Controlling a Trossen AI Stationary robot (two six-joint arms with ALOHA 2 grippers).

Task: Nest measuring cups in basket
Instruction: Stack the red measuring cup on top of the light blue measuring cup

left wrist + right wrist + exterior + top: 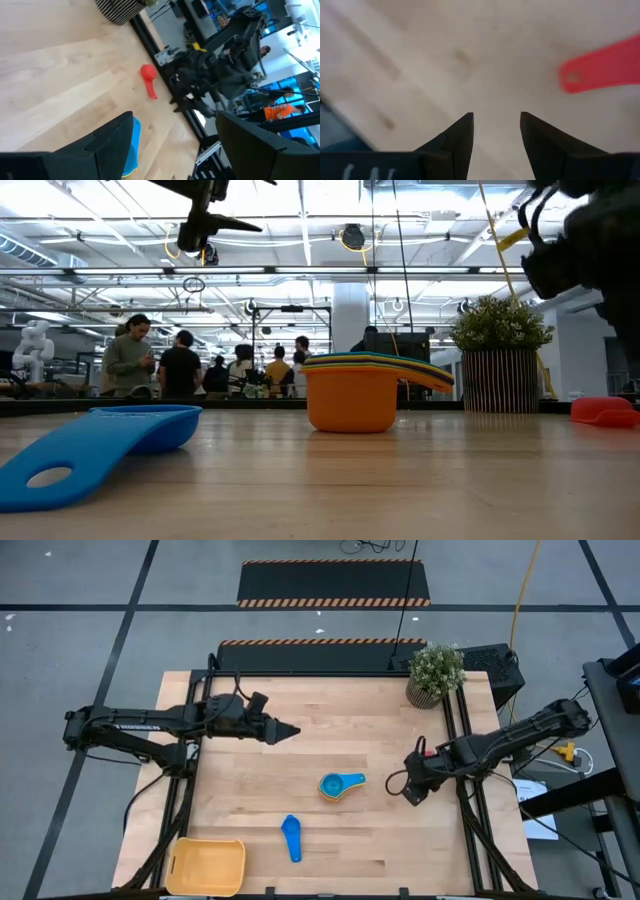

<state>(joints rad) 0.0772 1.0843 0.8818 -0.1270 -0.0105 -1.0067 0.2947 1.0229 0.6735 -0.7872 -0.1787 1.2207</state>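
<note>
A nested stack of measuring cups (340,785) (352,395), orange outermost and blue innermost, stands on its base at mid-table. A single blue cup (291,837) (100,442) lies nearer the near edge. A red cup (148,80) (605,410) lies by the table's right edge; its handle (602,65) shows just beyond my right gripper (496,117) (413,790), which hovers open over bare wood. My left gripper (175,117) (285,732) is open, raised over the table's left-centre and pointing right. The yellow-orange basket (207,865) sits at the near left corner.
A potted plant (436,673) (498,365) stands at the far right corner. Black frame rails (455,725) run along the table's sides. The single blue cup lies between the stack and the basket. People stand in the room beyond the far edge.
</note>
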